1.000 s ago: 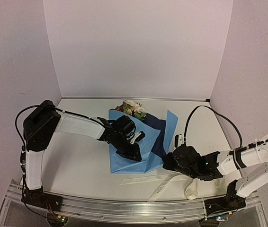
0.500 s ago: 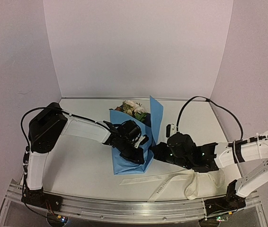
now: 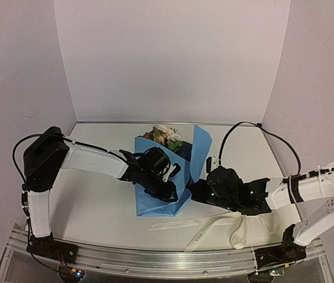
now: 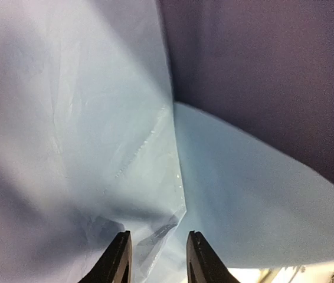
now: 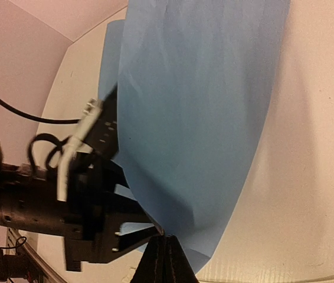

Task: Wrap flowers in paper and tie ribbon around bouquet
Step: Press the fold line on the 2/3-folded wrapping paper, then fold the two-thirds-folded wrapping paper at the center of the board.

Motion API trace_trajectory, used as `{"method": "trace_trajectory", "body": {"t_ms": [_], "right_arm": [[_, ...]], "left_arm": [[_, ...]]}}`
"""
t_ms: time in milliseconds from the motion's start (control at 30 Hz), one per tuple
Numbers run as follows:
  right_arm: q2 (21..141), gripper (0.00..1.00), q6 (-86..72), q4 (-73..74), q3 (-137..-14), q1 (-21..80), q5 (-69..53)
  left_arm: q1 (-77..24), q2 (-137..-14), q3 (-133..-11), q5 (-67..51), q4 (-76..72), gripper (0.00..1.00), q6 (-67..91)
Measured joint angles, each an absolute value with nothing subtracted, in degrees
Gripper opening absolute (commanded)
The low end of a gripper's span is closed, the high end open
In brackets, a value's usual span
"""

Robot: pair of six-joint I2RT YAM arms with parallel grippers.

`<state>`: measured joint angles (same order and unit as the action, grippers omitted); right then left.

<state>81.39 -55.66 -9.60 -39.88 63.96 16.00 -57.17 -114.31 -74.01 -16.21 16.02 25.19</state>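
Pinching paper (image 5: 196, 118) edge, right fingers (image 5: 155, 265) shut on it, left fingers (image 4: 118, 259) narrowly apart

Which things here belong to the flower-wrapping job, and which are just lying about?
Job: cream, peach and rust flower bunch; large light-blue paper sheet; long cream-white ribbon.
Lying about: nothing loose, only the rig's black cable and aluminium rail.

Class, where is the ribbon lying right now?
In the top view, the ribbon lies flat along the table's near edge, right of centre, just in front of the paper.
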Motion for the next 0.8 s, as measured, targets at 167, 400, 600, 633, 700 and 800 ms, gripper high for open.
{"method": "trace_trajectory", "body": {"t_ms": [167, 400, 600, 633, 700, 800], "right_arm": [[80.0, 0.0, -54.1, -7.1, -39.7, 63.9, 16.3], [79.7, 0.0, -52.4, -4.0, -39.8, 63.9, 16.2], [79.8, 0.0, -51.1, -1.5, -41.9, 63.6, 14.4], [80.0, 0.0, -50.8, -1.1, -42.7, 63.6, 13.9], [80.9, 0.0, -50.0, -0.6, -44.9, 63.5, 12.6], [83.2, 0.0, -49.0, 0.7, -48.5, 63.0, 9.9]], "left_arm": [[-56.6, -106.5, -71.5, -16.3, 14.9, 0.38, 25.1], [-50.7, -94.6, -61.0, -16.0, 12.6, 0.31, 28.4], [-40.0, -86.5, -46.6, -14.3, 13.3, 0.27, 33.3], [-39.3, -86.2, -45.0, -14.3, 13.2, 0.25, 33.6], [-39.0, -86.6, -43.2, -14.9, 13.0, 0.23, 34.4], [-39.5, -88.2, -42.3, -16.6, 11.4, 0.2, 34.9]]}}
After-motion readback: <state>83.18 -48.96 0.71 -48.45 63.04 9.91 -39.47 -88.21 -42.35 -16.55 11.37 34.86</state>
